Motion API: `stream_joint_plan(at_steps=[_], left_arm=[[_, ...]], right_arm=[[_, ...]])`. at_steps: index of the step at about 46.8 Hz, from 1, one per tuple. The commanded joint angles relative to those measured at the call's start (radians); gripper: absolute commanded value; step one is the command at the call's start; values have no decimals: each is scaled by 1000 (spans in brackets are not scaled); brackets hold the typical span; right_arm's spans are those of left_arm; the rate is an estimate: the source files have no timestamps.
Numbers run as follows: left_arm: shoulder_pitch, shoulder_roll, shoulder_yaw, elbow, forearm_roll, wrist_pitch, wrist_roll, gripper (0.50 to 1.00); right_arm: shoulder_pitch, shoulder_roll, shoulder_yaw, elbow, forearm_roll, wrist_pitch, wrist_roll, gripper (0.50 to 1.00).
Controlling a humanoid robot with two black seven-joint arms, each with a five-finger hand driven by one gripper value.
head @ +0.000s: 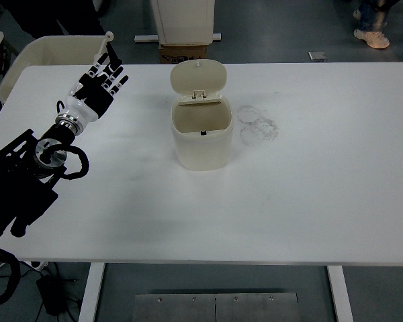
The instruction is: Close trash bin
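Left hand (101, 84) hovers over the upper left of the worktop (309, 201), its fingers (111, 67) spread wide and pointing toward the far edge, holding nothing. Its black arm (27, 174) comes in from the left edge of the frame, with a silver wrist joint and looped cables showing along the forearm. No right arm shows anywhere in the frame.

Well apart from the hand, a little left of the frame's centre, stands the trash bin (201, 137), a small cream-white container, upright on the white worktop. Its lid (199, 79) is swung up and back on a hinge at the far rim, standing nearly vertical, so the inside of the bin is open to view. A small dark mark sits on the inner front wall of the bin.

Just right of the bin, faint grey ring-shaped smudges (256, 124) mark the worktop surface.

Beyond the far edge of the worktop, at the upper left of the frame, sits a cream tub (40, 57), partly hidden behind the hand. At top centre a white unit stands over a brown cardboard box (183, 54) on the grey floor. At the upper right corner a person's shoe (373, 37) shows on the floor
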Motion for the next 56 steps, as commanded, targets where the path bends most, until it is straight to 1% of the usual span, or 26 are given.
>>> stream_joint_plan(at_steps=[1, 8, 56], left_arm=[[0, 0, 0, -1, 1, 0, 0, 1000], [-4, 0, -2, -5, -3, 3, -15, 1000], [-12, 6, -2, -12, -2, 9, -15, 1000]], right_arm=[[0, 0, 0, 0, 0, 0, 1, 993], [0, 0, 0, 0, 0, -1, 1, 993], [0, 0, 0, 0, 0, 0, 1, 993]])
